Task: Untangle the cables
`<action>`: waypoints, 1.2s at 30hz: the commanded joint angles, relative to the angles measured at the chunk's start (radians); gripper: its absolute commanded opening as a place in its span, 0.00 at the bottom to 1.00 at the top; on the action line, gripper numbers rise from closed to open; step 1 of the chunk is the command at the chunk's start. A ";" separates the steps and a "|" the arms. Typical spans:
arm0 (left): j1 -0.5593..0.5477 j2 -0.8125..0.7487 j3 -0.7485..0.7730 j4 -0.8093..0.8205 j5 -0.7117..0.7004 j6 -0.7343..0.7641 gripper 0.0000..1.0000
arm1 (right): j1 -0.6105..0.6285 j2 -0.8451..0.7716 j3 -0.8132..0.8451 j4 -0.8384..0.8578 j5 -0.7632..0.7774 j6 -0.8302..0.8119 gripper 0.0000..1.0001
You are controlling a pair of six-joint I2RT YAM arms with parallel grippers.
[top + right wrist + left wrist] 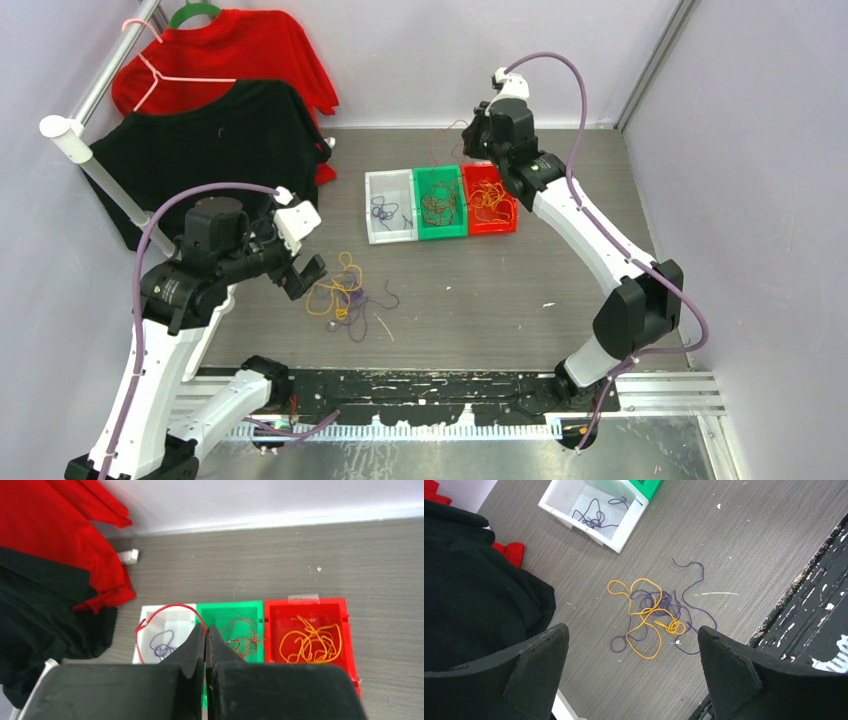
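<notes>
A tangle of orange and purple cables (343,295) lies on the grey table; it also shows in the left wrist view (651,615). My left gripper (300,275) is open and empty, just left of the tangle and above it (633,645). My right gripper (206,628) is shut on a red-brown cable (165,608) that loops out to the left, held high above the bins (472,135). The white bin (391,206) holds purple cables, the green bin (439,203) red-brown ones, the red bin (490,198) orange ones.
A black shirt (215,150) and a red shirt (240,55) hang on a white rail (95,165) at the back left. A black strip (440,385) runs along the near edge. Grey walls enclose the table.
</notes>
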 commanded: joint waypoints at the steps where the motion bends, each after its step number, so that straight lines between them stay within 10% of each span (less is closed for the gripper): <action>1: 0.005 -0.015 -0.002 0.037 -0.005 0.012 0.99 | -0.004 0.025 -0.034 0.039 -0.009 0.011 0.01; 33: 0.006 -0.017 -0.020 0.040 -0.016 0.028 0.99 | 0.005 0.462 0.141 -0.102 0.050 0.104 0.01; 36: 0.005 -0.016 -0.021 0.039 -0.018 0.033 0.99 | 0.019 0.490 0.172 -0.133 0.063 0.080 0.15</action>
